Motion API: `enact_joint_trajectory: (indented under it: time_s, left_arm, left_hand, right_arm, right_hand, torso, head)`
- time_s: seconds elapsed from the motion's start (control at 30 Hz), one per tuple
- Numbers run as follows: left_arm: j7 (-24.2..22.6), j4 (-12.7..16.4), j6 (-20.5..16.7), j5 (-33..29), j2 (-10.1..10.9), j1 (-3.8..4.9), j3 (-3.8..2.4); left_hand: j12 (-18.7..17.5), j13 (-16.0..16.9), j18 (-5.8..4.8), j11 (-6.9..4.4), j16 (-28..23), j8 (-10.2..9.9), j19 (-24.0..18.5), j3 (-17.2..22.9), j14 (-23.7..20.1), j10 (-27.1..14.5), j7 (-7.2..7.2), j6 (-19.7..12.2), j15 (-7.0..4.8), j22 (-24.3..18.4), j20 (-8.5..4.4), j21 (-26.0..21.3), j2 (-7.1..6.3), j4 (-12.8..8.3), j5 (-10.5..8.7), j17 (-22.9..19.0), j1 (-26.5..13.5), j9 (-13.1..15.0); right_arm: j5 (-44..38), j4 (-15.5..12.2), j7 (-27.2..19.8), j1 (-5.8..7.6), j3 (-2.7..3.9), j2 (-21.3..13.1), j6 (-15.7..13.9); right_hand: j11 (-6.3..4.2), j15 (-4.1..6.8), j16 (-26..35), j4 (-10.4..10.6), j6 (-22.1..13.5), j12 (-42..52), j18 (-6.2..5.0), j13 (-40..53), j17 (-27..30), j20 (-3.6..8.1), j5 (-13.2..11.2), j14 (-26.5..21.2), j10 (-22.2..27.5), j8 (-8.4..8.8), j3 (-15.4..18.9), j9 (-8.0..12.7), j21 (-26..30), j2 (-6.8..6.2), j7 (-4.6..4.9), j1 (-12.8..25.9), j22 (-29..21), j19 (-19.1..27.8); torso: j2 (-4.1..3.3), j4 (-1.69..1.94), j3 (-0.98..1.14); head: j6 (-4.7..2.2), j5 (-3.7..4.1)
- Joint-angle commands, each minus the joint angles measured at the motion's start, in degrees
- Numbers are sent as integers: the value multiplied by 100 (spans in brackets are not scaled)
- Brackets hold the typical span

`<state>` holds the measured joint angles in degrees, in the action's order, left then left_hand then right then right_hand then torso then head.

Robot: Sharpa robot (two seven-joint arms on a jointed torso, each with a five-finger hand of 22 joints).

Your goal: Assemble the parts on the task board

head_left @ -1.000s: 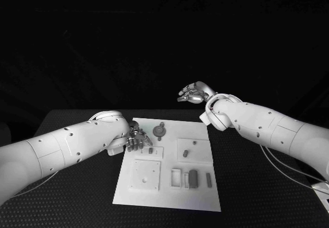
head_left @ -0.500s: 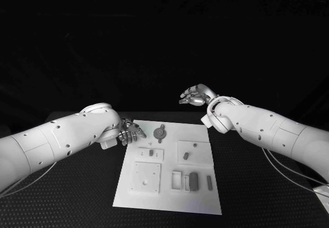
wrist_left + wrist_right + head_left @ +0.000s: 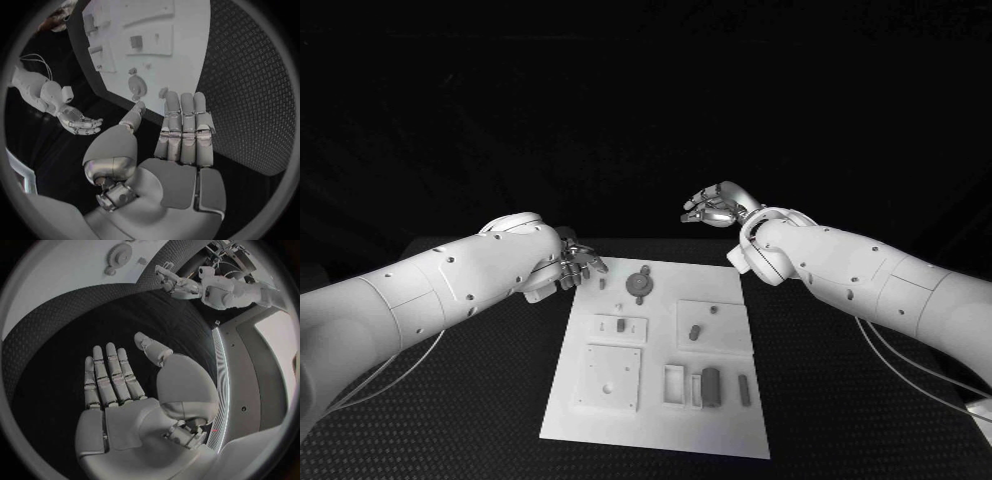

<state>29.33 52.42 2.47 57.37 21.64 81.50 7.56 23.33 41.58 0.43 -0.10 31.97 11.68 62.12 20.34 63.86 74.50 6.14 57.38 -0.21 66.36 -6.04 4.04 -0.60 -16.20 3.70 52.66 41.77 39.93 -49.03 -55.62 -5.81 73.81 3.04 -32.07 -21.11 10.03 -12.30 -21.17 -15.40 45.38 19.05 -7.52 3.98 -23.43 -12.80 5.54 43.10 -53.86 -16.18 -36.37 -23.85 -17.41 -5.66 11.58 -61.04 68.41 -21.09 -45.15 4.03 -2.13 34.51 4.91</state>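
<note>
While both hands spread empty | left hand [image 3: 577,266] beside task board [image 3: 661,400] | right hand [image 3: 717,208] beyond it

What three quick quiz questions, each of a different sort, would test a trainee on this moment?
1. True or false: the left robot hand holds a part.
2. Which lies nearest the board's far edge? A) the gear-shaped part B) the square plate C) the slotted block
3. Fill in: the right robot hand is raised beyond the far edge of the ___.

Key: 1 false, its fingers are straight and empty. 2 A. 3 task board.
</note>
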Motion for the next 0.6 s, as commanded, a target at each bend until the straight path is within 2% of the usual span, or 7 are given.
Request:
enact_joint_trajectory:
  time_s: [0.03, 0.17, 0.23, 0.43, 0.6]
  left_arm:
    - [-214, -196, -192, 181, -125, -34, 5]
    - [-249, -294, -177, 179, -201, -104, 13]
    - [-248, -359, -152, 179, -247, -132, 14]
    - [-264, -587, -59, 181, -390, -230, 24]
    - [-292, -745, -33, 181, -483, -296, 25]
  left_hand:
    - [43, -1, 17, 10, 42, -48, -37, 1, -45, -44, 20, -89, -13, -12, 6, -16, -70, 17, -28, -18, -28, -19]
    - [63, -5, 18, 52, 59, -129, -53, 8, -75, -82, 68, -248, -6, -26, 13, -17, -111, 30, -43, -43, -57, -70]
    - [68, -7, 19, 60, 64, -142, -57, 16, -82, -91, 77, -273, -4, -29, 14, -17, -112, 30, -44, -49, -55, -82]
    - [74, -9, 18, 66, 69, -146, -64, 30, -92, -103, 82, -283, -1, -34, 18, -18, -91, 35, -42, -57, -54, -91]
    - [78, -11, 18, 67, 73, -141, -70, 42, -100, -112, 83, -278, 1, -36, 20, -18, -70, 34, -41, -63, -47, -95]
  right_arm:
    - [12, 10, -67, -3, 2, 18, 23]
    - [12, -1, -66, -3, 3, 29, 30]
    - [13, -5, -66, -3, 3, 28, 27]
    - [13, -17, -67, -3, 3, 29, 21]
    - [13, -39, -68, -3, 3, 27, 15]
  right_hand:
    - [30, 16, 25, 25, -36, -37, 111, -6, -10, -4, -9, -24, 12, -34, 20, 9, 25, -32, 59, 28, 7, 17]
    - [30, 17, 26, 28, -36, -37, 111, -6, -11, -4, -9, -24, 12, -35, 20, 10, 26, -31, 59, 30, 9, 15]
    - [30, 17, 26, 29, -37, -37, 111, -6, -12, -4, -9, -24, 12, -35, 20, 11, 27, -31, 60, 31, 10, 14]
    - [30, 17, 26, 30, -38, -38, 110, -6, -13, -3, -9, -24, 12, -35, 20, 13, 29, -31, 61, 32, 14, 12]
    - [30, 18, 27, 31, -39, -39, 110, -5, -14, -2, -9, -24, 12, -36, 20, 14, 30, -32, 62, 33, 16, 11]
  torso:
    - [-2, -7, 2]
    - [-10, -10, 9]
    - [-11, -7, 3]
    - [-9, -10, 7]
    - [-5, -4, 2]
  head:
    - [-5, 2]
    - [-14, 3]
    - [-19, 23]
    - [-11, 33]
    - [5, 59]
